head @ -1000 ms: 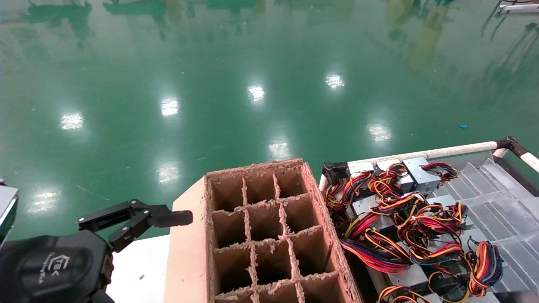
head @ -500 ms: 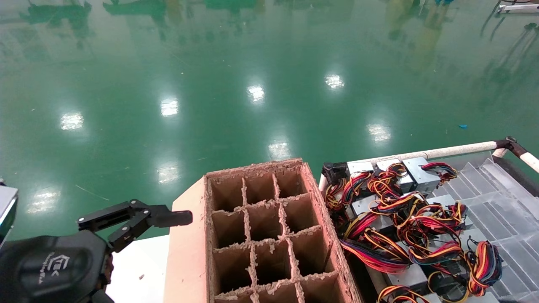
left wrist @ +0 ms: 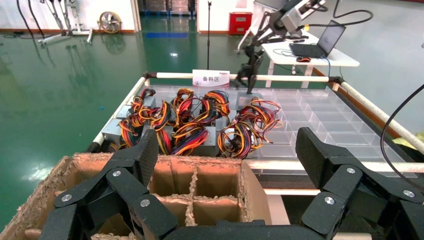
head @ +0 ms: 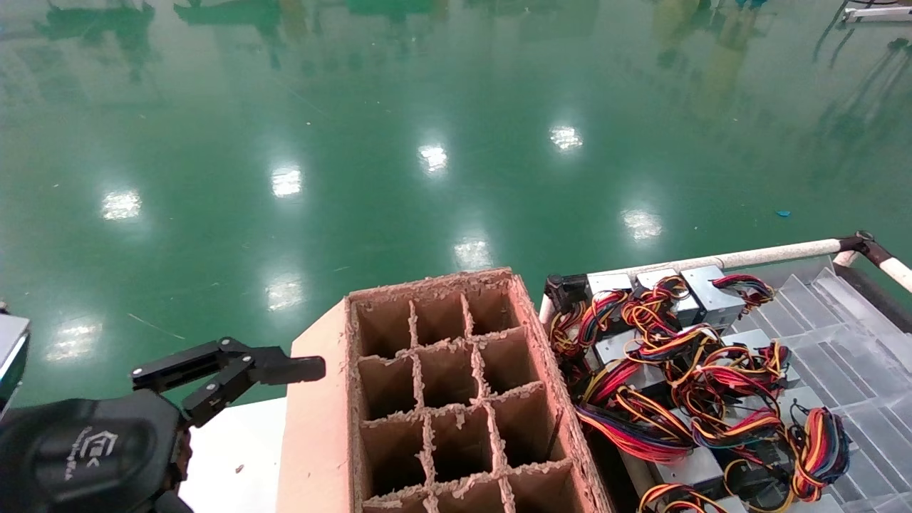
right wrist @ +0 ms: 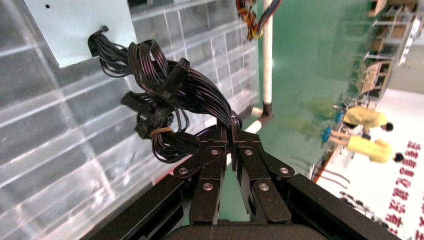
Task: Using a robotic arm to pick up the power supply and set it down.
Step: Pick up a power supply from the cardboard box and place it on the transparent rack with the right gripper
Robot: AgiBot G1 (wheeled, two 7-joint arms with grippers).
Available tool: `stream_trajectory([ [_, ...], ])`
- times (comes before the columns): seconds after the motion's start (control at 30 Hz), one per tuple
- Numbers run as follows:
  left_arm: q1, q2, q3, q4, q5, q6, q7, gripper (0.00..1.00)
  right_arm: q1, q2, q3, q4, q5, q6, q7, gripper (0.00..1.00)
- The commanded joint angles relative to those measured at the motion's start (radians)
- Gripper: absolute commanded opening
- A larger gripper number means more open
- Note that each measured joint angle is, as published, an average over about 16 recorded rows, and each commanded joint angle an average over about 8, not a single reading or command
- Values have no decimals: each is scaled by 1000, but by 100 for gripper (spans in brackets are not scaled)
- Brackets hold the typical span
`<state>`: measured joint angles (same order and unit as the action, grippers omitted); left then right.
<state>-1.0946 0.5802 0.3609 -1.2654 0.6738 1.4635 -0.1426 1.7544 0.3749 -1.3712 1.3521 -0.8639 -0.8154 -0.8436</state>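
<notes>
The power supply is a light-grey metal box with a bundle of black cables, seen only in the right wrist view over a clear plastic divider tray. The robotic arm's right gripper is shut on the upper strands of that bundle; the gripper is outside the head view. My left gripper hangs open and empty beside the left wall of the cardboard box. In the left wrist view the left gripper stands wide apart over the box's cells.
The cardboard box has a grid of empty cells. To its right a railed cart holds several grey boxes with red, yellow and orange wires and clear dividers. Glossy green floor lies beyond.
</notes>
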Motion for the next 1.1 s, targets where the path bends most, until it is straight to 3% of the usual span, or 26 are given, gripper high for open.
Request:
stream_trajectory([
  [0.03,0,0,0,0,0,0,0,100,-2,-29,0,1,-4,14,4,0],
  [0.17,0,0,0,0,0,0,0,100,-22,-79,10,2,-31,17,30,1],
  [0.2,0,0,0,0,0,0,0,100,-27,-90,14,3,-39,16,37,8],
  [0.43,0,0,0,0,0,0,0,100,-56,-136,46,4,-90,-12,100,94],
  [0.47,0,0,0,0,0,0,0,100,-59,-140,51,4,-97,-17,109,100],
  [1.1,0,0,0,0,0,0,0,100,-65,-151,63,-9,-112,-34,117,100],
])
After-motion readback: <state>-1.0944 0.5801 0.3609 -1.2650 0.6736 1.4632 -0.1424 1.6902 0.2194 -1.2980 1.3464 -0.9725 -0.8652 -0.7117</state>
